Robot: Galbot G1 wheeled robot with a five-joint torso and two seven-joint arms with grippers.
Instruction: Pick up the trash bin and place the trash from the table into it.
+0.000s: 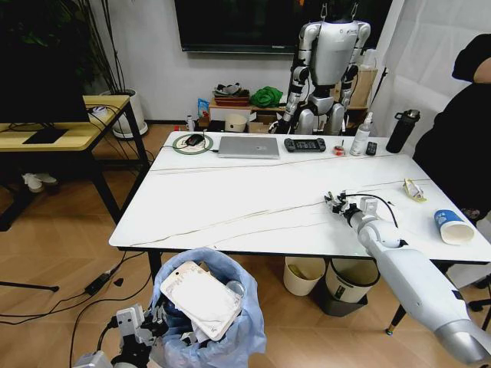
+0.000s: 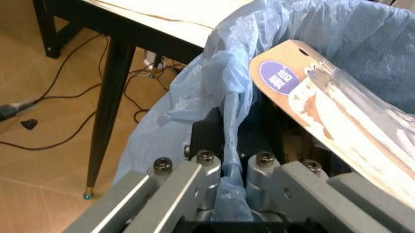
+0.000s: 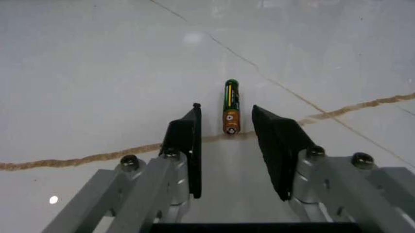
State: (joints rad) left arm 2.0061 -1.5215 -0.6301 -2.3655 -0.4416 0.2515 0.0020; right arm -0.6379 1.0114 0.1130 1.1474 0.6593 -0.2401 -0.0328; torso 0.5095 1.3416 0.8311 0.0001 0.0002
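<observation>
The table (image 1: 253,192), white with thin grey veins, is the landmark for all that follows. Below its near edge, toward the robot's left, hangs the bin (image 1: 207,322), lined with a light-blue bag (image 2: 214,82) that spills over the rim and holding a flat white-and-brown packet (image 1: 201,297) with other litter beneath it. The left gripper (image 2: 236,141) is at the bin's left side, its fingers closed tight on the rim and a fold of the bag, carrying the bin clear of the wooden floor. The right arm (image 1: 418,280) reaches over the table's near right part, and the right gripper (image 3: 226,141) hovers low above the top with its jaws moderately apart and a small battery between their tips. A laptop (image 1: 248,146) lies at the table's far edge. A blue-and-white paper cup (image 1: 451,227) lies on its side near the table's right edge, beyond the right gripper, and a small clear wrapper (image 1: 414,189) lies farther back along the same edge. The small green-and-orange battery (image 3: 231,107) lies flat on the table between the right gripper's fingertips, beside a brownish vein.
</observation>
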